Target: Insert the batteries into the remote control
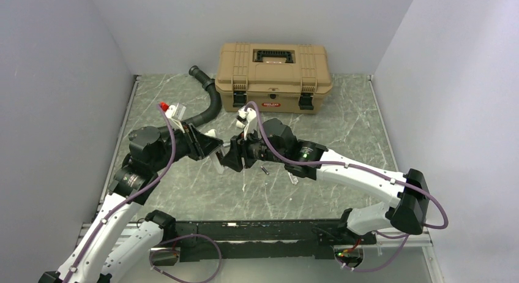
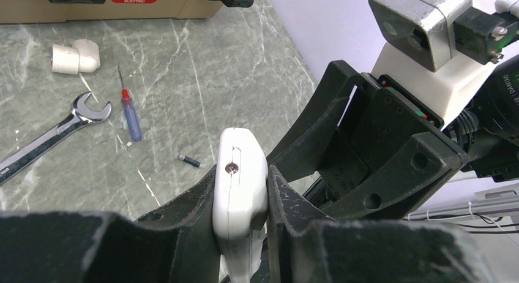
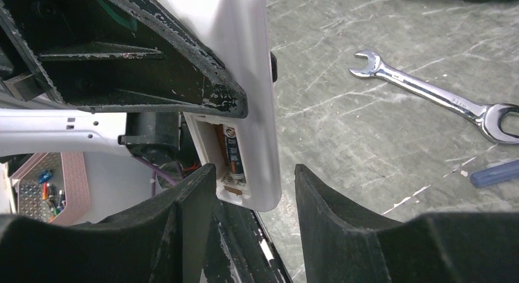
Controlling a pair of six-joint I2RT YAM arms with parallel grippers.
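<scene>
Right wrist view: left gripper (image 2: pixel 243 200) pinched the remote control (image 3: pixel 242 56) aloft, open bay (image 3: pixel 218 147) turned toward the right gripper (image 3: pixel 254 176), whose spread jaws flanked its six-o'clock end, presumably for loading; one battery (image 3: pixel 234 157) sat inside.

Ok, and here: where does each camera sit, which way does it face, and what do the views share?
Top external: above and behind the bases, looking down over the grey marbled table to the tan plastic toolbox; both arms whole, left gripper and right gripper tip to tip.
Left wrist: looks along its fingers, shut on the slim white remote control, toward the right gripper.
Right wrist: looks between its open fingers into the remote's compartment, one battery inside.
Shared: both wrist views show the remote and the silver steel wrench.
</scene>
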